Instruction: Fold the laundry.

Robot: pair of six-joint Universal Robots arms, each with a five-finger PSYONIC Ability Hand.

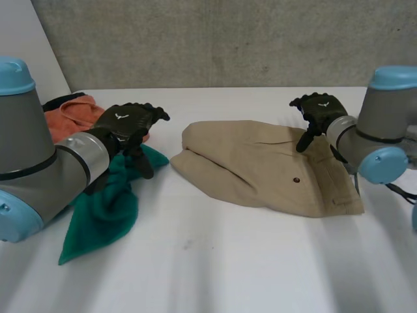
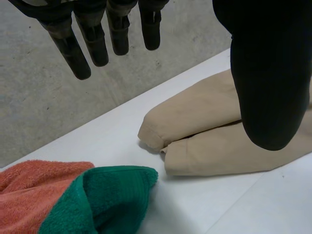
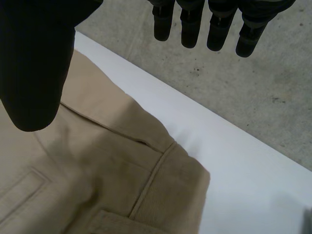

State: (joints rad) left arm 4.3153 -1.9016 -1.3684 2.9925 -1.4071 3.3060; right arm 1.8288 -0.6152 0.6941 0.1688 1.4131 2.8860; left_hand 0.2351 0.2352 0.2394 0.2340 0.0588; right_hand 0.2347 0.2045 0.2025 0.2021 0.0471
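L hand [image 1: 127, 122] open over towel [image 1: 101, 208], R hand [image 1: 320, 109] open over trousers [image 1: 260, 166]

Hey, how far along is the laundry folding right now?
The tan trousers look folded once, legs stacked. Nothing is in hand: the left hand hovers open over the green towel, the right hand open above the trousers' waistband. Left: the green towel and orange towel lie crumpled.

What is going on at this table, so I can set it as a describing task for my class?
A two-armed robot is working on laundry on a white table. Its left hand, fingers straight and holding nothing, is over one end of a green towel that overlaps an orange towel. Its right hand, also open, is above the waistband end of the beige trousers.
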